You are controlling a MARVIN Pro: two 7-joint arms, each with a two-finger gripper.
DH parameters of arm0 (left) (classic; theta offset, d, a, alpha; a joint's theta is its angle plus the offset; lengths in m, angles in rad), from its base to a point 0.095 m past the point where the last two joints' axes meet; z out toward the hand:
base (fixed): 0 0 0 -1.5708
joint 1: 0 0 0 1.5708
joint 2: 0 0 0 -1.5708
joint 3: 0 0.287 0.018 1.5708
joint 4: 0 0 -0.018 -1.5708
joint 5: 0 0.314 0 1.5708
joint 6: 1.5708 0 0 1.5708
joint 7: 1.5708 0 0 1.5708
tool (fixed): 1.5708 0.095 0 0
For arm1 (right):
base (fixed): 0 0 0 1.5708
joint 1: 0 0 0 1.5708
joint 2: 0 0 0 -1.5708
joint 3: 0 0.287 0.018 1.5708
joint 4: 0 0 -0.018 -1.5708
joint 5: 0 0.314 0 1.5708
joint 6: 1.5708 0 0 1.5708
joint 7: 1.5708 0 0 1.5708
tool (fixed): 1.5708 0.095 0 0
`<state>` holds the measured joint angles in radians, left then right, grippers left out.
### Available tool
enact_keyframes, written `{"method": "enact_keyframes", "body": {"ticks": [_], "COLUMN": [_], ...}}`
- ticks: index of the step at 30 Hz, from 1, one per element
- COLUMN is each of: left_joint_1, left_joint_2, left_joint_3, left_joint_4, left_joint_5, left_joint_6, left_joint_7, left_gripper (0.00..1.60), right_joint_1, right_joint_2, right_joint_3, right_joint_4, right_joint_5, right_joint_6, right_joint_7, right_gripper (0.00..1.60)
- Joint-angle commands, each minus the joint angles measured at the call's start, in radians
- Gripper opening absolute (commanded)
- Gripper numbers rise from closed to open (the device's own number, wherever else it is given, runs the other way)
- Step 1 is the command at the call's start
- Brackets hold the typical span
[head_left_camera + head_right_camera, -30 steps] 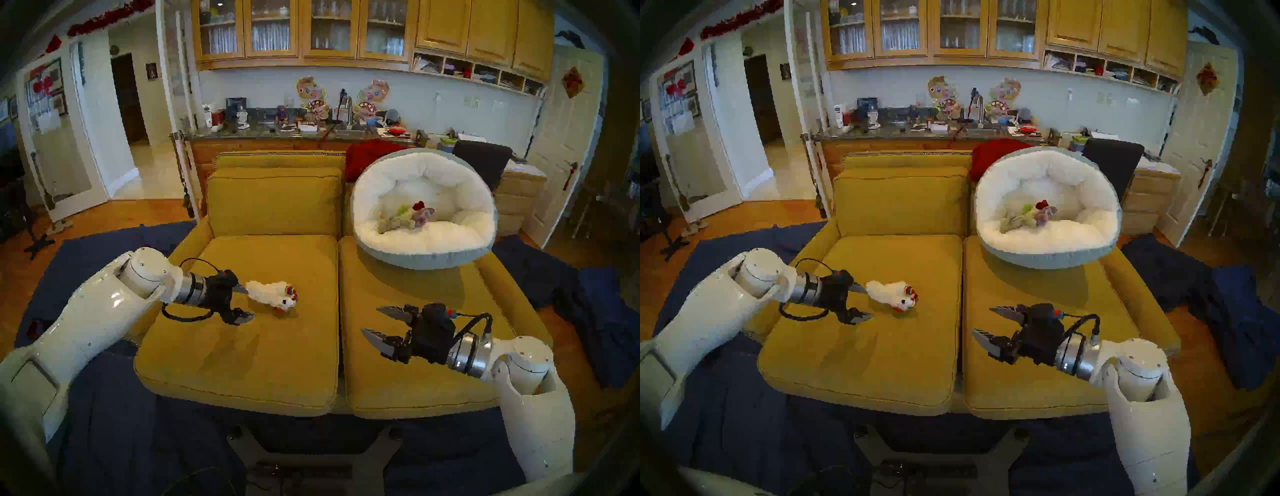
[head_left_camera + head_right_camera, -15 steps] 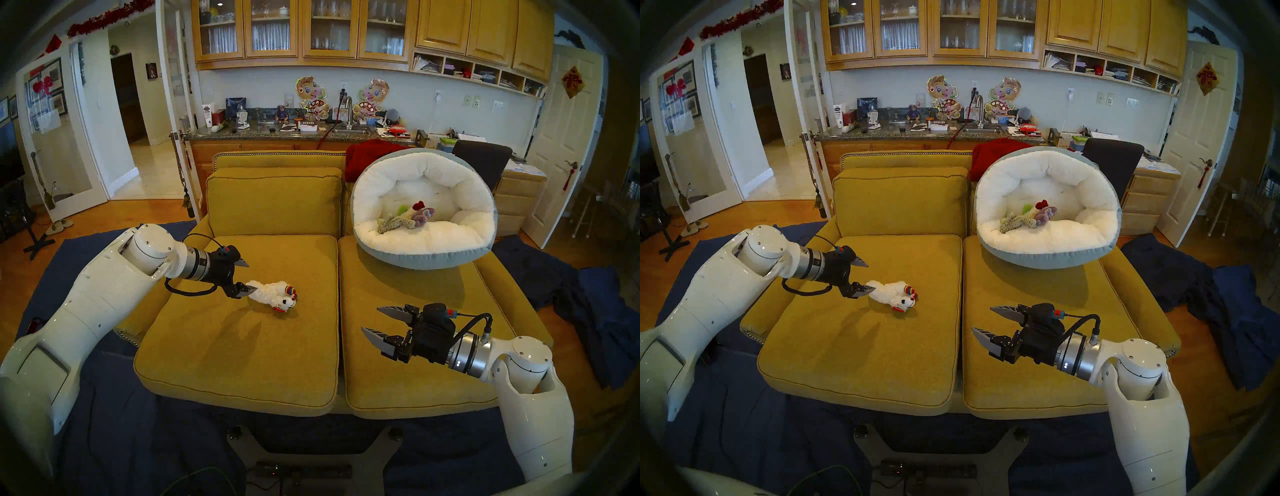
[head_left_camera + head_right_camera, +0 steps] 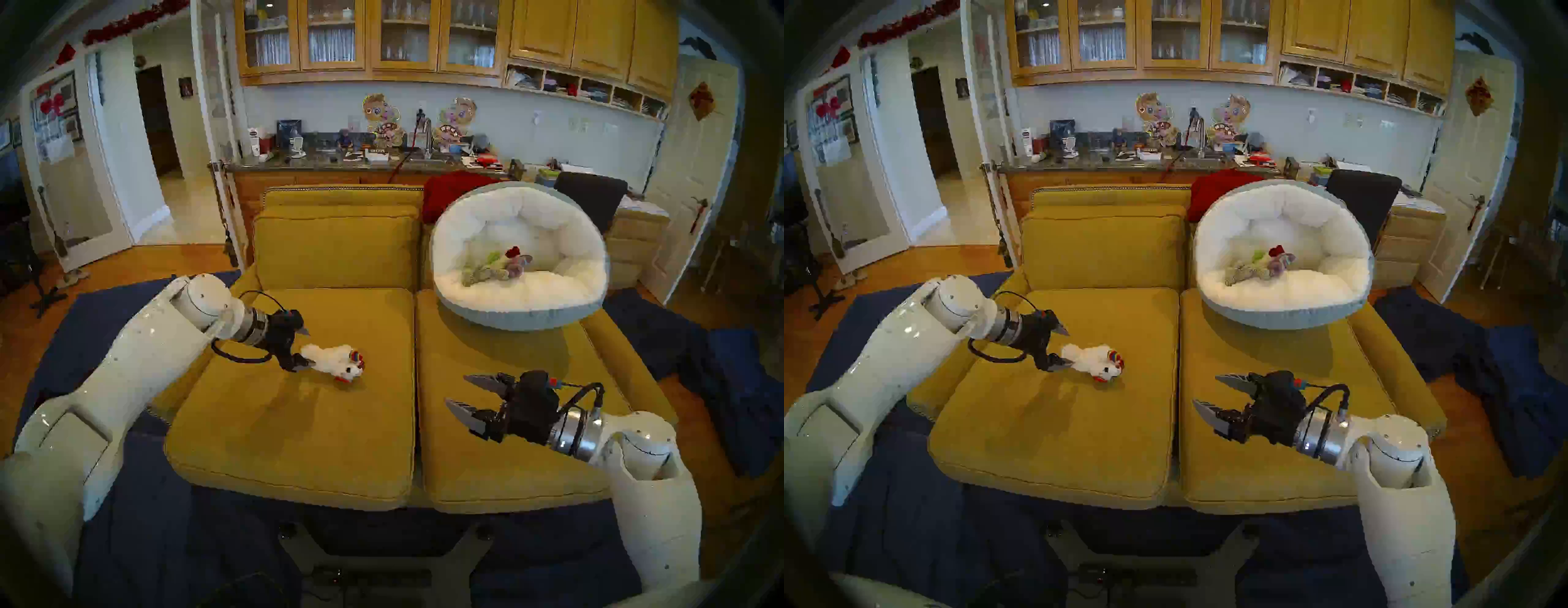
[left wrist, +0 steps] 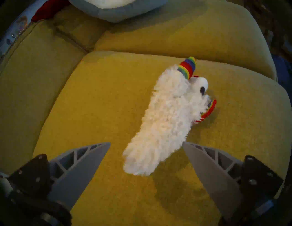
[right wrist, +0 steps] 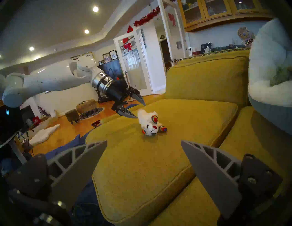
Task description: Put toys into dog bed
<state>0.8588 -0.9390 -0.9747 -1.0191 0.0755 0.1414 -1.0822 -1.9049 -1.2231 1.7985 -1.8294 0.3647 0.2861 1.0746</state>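
Observation:
A white lamb with rainbow ears lies on the left seat cushion, head to the right. My left gripper is open, one finger on each side of the lamb's tail end, not closed on it. My right gripper hovers open and empty over the right seat cushion. The dog bed leans against the sofa back at the right. Inside it lies a heap of toys: shaggy beige, lime green, purple, and one with a dark-red ear.
The mustard sofa has a back cushion behind the lamb. A red blanket hangs over the sofa back beside the bed, and a dark chair stands behind. Blue cloth covers the floor around the sofa.
My left gripper shifted a little above the cushion so its open fingers now straddle the lamb's tail. The lamb and the right arm have barely moved.

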Motion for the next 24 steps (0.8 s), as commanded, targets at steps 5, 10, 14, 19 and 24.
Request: {"method": "enact_keyframes", "body": {"ticks": [5,10,14,19,24], "left_joint_1": [-0.115,-0.171,-0.194,-0.217,-0.229], "left_joint_2": [-0.103,-0.149,-0.179,-0.206,-0.225], "left_joint_3": [-0.037,0.018,0.039,0.069,0.078], "left_joint_4": [0.117,0.233,0.304,0.375,0.417], "left_joint_5": [0.022,0.068,0.101,0.135,0.144], "left_joint_6": [-0.037,-0.071,-0.101,-0.136,-0.165], "left_joint_7": [-0.056,-0.045,-0.04,-0.02,-0.009], "left_gripper": [1.6,1.24,1.56,1.59,0.44], "right_joint_1": [0.031,0.035,0.033,0.029,0.026], "right_joint_2": [0.0,-0.001,-0.003,-0.006,-0.008], "right_joint_3": [0.011,0.018,0.022,0.027,0.031], "right_joint_4": [0.002,0.015,0.014,0.009,0.004], "right_joint_5": [0.009,0.01,0.012,0.013,0.014], "right_joint_6": [-0.009,-0.013,-0.017,-0.02,-0.022], "right_joint_7": [0.004,0.005,0.01,0.016,0.02], "right_gripper": [1.6,1.6,1.6,1.6,1.6]}}
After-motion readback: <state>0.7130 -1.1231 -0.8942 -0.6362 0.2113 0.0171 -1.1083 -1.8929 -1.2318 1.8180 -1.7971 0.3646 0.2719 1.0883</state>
